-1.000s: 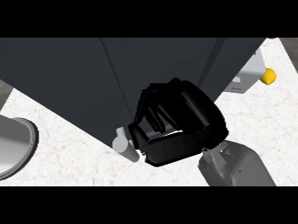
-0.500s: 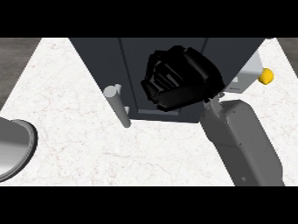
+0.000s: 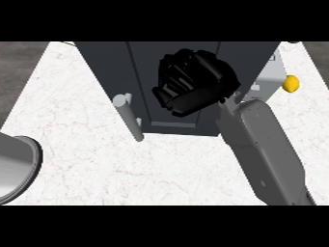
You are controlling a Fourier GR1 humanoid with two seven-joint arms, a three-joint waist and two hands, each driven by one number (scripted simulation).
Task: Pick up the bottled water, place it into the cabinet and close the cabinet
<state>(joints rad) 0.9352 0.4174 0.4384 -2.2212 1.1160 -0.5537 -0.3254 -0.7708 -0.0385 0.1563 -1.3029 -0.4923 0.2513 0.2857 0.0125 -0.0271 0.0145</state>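
One hand shows, the right hand (image 3: 193, 87), black, at the end of a grey forearm (image 3: 263, 149) that comes up from the near right. It sits over the front of the dark cabinet (image 3: 110, 67), which fills the far middle of the white speckled counter (image 3: 89, 159). Its fingers are curled in together; whether they grip anything I cannot tell, since the hand hides what lies under it. No part of the bottled water can be made out. A pale grey bar handle (image 3: 129, 116) stands along the cabinet's left door edge, left of the hand. A small yellow object (image 3: 290, 83) lies at the far right, beside a light grey block. A grey rounded part of my left arm shows at the near left edge.
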